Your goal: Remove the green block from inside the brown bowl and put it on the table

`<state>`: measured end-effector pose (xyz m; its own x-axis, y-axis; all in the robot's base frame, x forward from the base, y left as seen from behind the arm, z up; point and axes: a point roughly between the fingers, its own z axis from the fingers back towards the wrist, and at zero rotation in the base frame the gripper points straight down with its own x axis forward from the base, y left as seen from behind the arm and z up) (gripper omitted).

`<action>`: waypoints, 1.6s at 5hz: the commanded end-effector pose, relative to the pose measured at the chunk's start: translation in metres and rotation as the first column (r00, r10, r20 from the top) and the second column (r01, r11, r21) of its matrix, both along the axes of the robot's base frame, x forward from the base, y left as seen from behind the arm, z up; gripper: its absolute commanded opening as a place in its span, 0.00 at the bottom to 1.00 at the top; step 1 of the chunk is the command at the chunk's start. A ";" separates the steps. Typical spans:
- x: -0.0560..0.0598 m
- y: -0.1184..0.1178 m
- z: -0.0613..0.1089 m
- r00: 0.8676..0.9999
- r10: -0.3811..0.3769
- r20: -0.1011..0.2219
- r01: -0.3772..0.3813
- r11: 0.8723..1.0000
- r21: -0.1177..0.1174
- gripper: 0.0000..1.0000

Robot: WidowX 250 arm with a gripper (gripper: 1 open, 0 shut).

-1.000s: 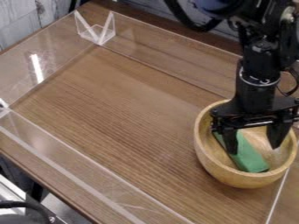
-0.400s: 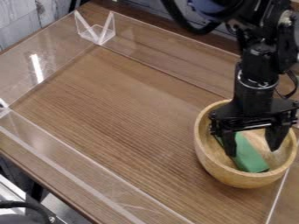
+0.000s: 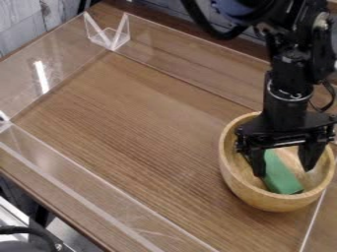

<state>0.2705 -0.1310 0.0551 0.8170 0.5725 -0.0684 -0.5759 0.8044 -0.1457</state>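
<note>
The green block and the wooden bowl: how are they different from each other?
The green block is bright green, while the bowl is light brown. The block is a small straight-sided bar; the bowl is round and much larger. The block lies inside, partly hidden by the black claw above it, whereas the bowl stands upright on the table and holds the block. Both sit beneath the claw.

Block (image 3: 281, 175) in bowl (image 3: 273, 201), bowl on R side of table (image 3: 132, 128), claw (image 3: 278, 157) above.

Brown wood-grain table (image 3: 125, 128) with the brown bowl (image 3: 270, 202) on it
</note>
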 end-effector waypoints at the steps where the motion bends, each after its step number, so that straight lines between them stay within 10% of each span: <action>1: 0.004 -0.002 0.012 0.999 -0.002 0.036 0.003 1.000 -0.019 1.00; 4: 0.003 -0.002 0.019 0.999 -0.001 0.039 0.002 1.000 -0.026 1.00; 8: 0.001 -0.003 -0.014 0.998 0.022 0.056 -0.020 0.999 -0.032 1.00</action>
